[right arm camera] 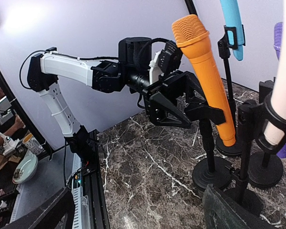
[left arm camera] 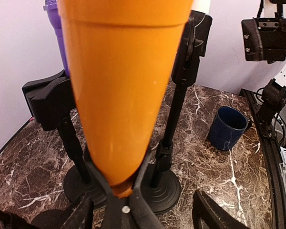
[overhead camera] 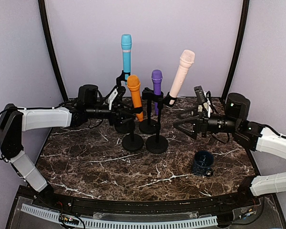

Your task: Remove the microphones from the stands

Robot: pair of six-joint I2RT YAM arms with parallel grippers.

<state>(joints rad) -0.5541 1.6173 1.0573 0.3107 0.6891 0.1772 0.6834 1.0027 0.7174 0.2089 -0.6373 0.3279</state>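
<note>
Orange mic (overhead camera: 135, 98): upright with a slight lean, seated in the clip of its stand (overhead camera: 132, 142), about midway between the left and right edges of the worktop (overhead camera: 100, 167) and nearer the far edge.
Left claw (overhead camera: 127, 113): reaching in level from the left edge at the height of the lower handle; jaws spread apart.
Mic against claw: handle fills the left wrist view and tapers down to its tip between the two fingers (left arm camera: 81, 214), one on each side. Seemingly untouched by either, though too close to the lens to be sure.
Right claw (overhead camera: 177, 124): jaws apart and holding nothing. Hovering over the right half, pointed at the cluster of stands, apart from all of them.
Blue mic (overhead camera: 127, 55): tallest, on its own stand behind the orange one, closest to the far edge.
Purple mic (overhead camera: 157, 83): just right of the orange one, on its own stand.
Pink mic (overhead camera: 181, 76): leaning right, on the stand nearest the right claw.
Mug (overhead camera: 202, 163): dark blue, upright, toward the near right corner, well apart from the stands.
</note>
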